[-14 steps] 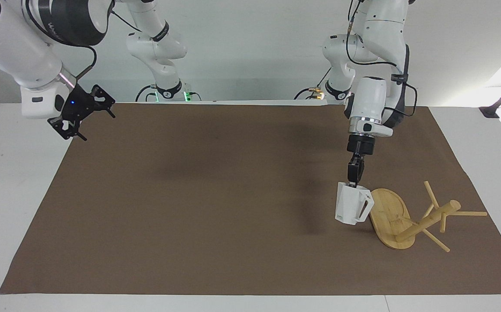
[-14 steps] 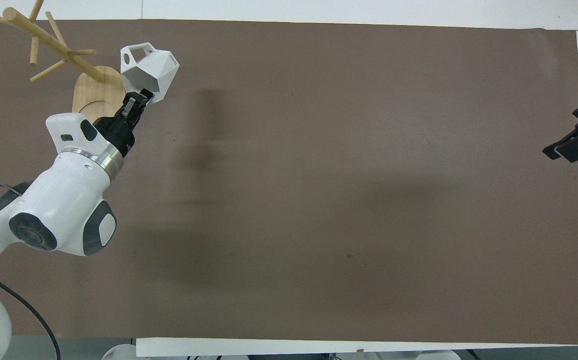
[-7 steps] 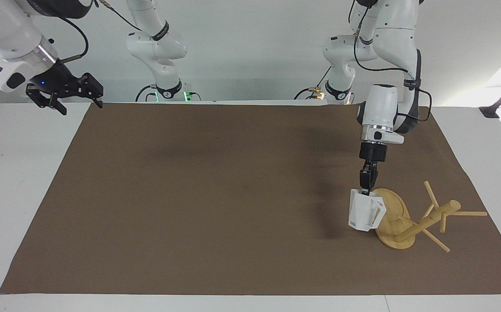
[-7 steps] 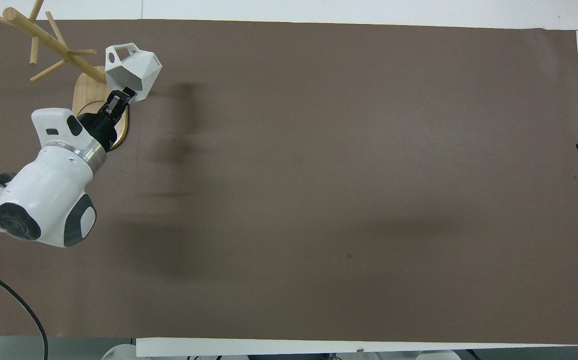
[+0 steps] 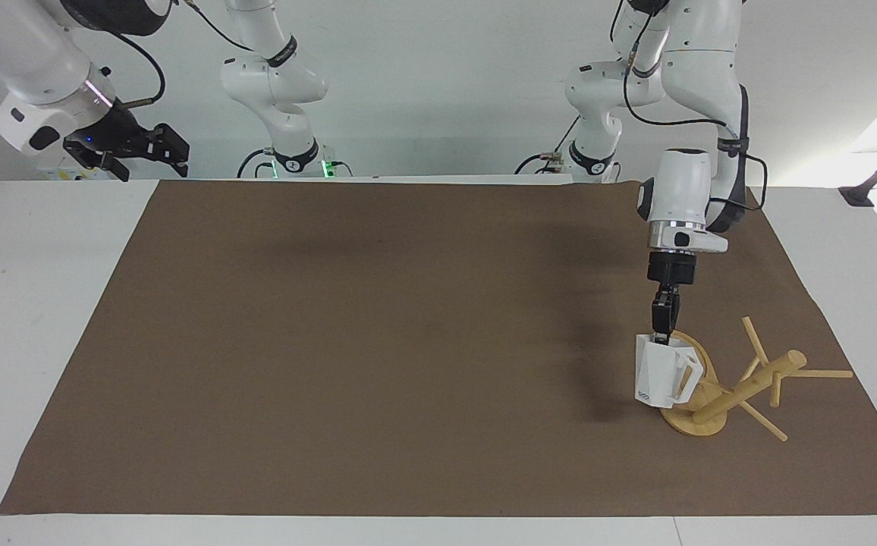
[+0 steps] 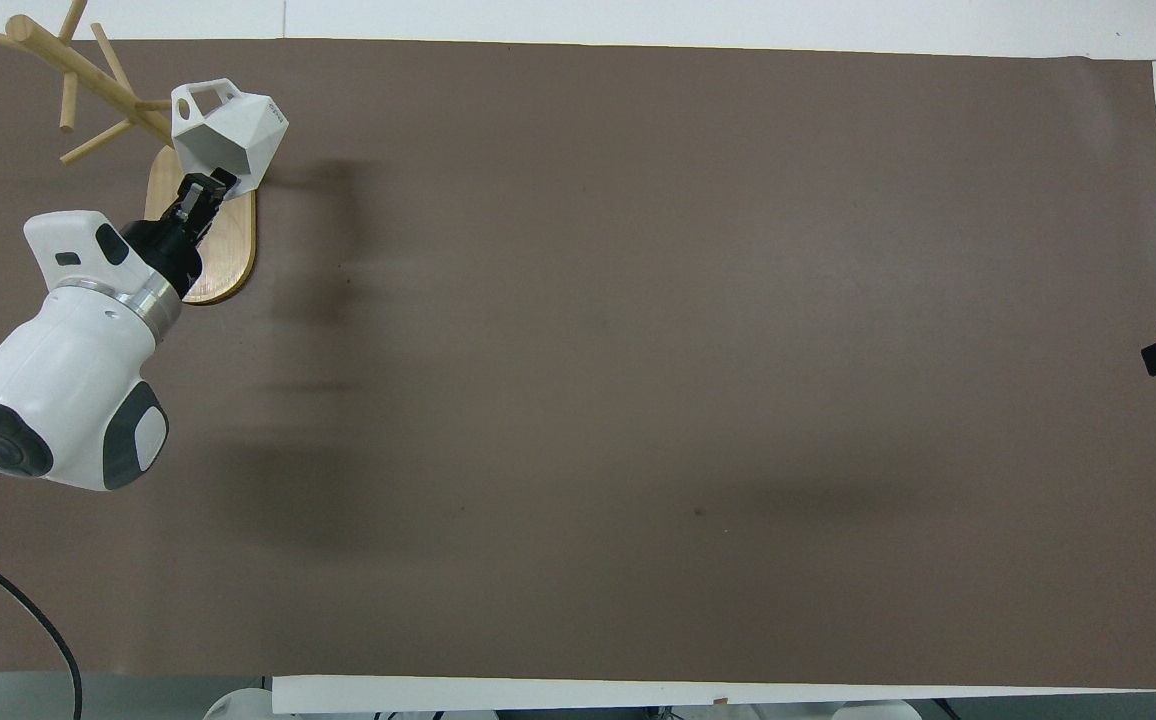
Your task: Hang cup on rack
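Right gripper (image 5: 146,148) is parked up by the right arm's end of the table, over the bare white tabletop off the brown mat (image 5: 378,341); its fingers are parted, and that arm is judged idle. Left gripper (image 5: 662,334) is clamped on the rim of the cup (image 5: 662,373), which is held in the air over the oval base of the rack (image 5: 742,387) (handle turned toward the post). The rack is seen at the left arm's end of the table.

Step in hand is judged to be transport and alignment; the cup is not yet hung. Next, the handle opening needs to be lined up with a peg tip and slid on before release.

Compared with a second ago, the cup is carried closer to the rack's post, and the right gripper is pulled back off the mat.
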